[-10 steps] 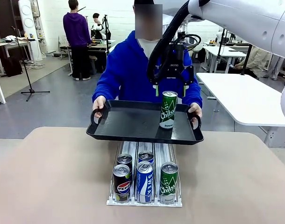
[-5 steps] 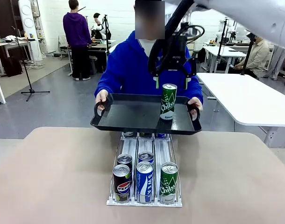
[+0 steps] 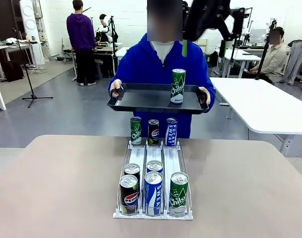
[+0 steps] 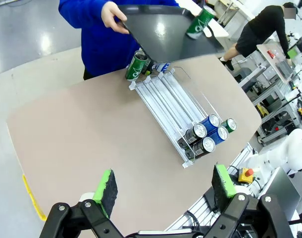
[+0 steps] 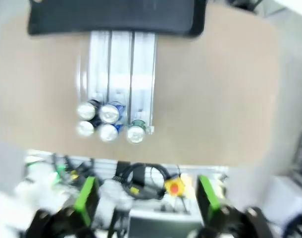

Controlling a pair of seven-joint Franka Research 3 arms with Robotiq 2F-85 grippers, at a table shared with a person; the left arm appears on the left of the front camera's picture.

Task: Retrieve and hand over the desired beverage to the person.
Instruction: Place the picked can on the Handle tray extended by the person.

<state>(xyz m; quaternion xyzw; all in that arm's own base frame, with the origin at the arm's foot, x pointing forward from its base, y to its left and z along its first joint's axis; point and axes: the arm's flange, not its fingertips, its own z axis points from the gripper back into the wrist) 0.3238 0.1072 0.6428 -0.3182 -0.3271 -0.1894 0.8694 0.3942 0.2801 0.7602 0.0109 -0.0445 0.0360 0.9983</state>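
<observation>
We see left hand [image 4: 164,184] fingers apart, empty, high above worktop [image 4: 81,139]; right hand [image 5: 146,197] likewise apart, empty. On black tray [image 3: 141,99], 3 o'clock side, green Chilsung can [image 3: 178,86] stands upright; person [image 3: 141,64] holds tray by both handles beyond worktop's 12 o'clock edge. At tray's 6 o'clock, can rack [image 3: 139,156] on worktop.

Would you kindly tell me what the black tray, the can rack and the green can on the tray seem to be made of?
Black tray: probably moulded plastic, matte with a faint sheen, handles formed into its rim. Can rack: seemingly clear plastic rails with a white front stop; they look translucent. Green Chilsung can: likely aluminium, glossy printed wall, silvery top.
</observation>
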